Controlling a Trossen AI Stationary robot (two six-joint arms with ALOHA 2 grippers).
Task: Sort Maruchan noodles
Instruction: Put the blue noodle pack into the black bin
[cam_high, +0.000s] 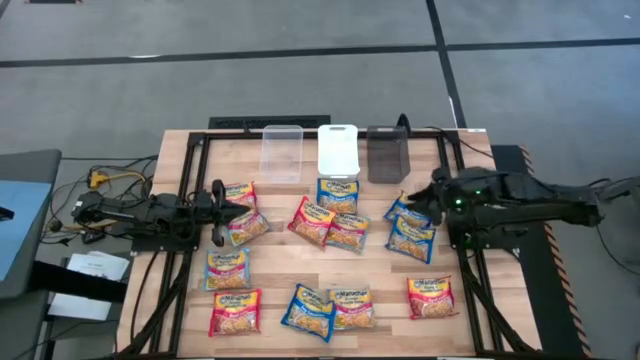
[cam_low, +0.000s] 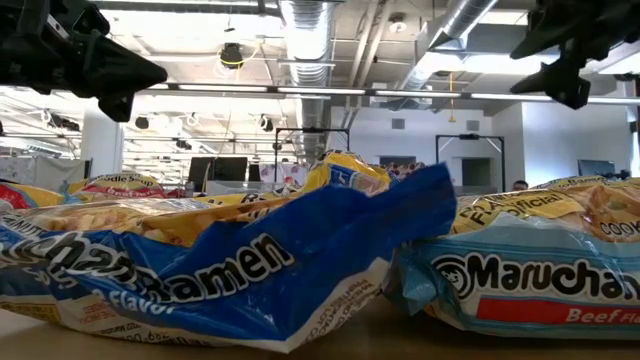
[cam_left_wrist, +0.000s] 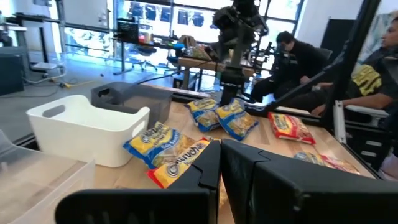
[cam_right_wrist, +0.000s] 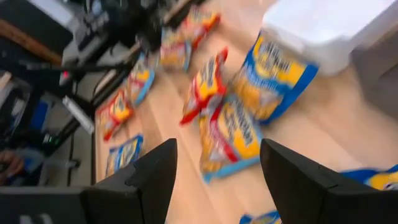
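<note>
Several Maruchan noodle packets lie flat and scattered on the wooden table (cam_high: 180, 150): blue ones (cam_high: 411, 239), red/pink ones (cam_high: 431, 297) and orange-yellow ones (cam_high: 240, 194). My left gripper (cam_high: 216, 213) hovers at the table's left side beside two packets. In the left wrist view its fingers (cam_left_wrist: 208, 168) stand together, shut and empty. My right gripper (cam_high: 425, 200) hovers at the right, over a blue packet (cam_high: 407, 210). It is open (cam_right_wrist: 217, 168) and holds nothing. In the low view, blue packets (cam_low: 250, 270) fill the front.
Three bins stand in a row at the table's far edge: a clear one (cam_high: 281, 152), a white one (cam_high: 338, 148) and a dark one (cam_high: 386, 153). Cables lie off the table's left side (cam_high: 100, 180). People sit beyond the table's right side (cam_left_wrist: 292, 46).
</note>
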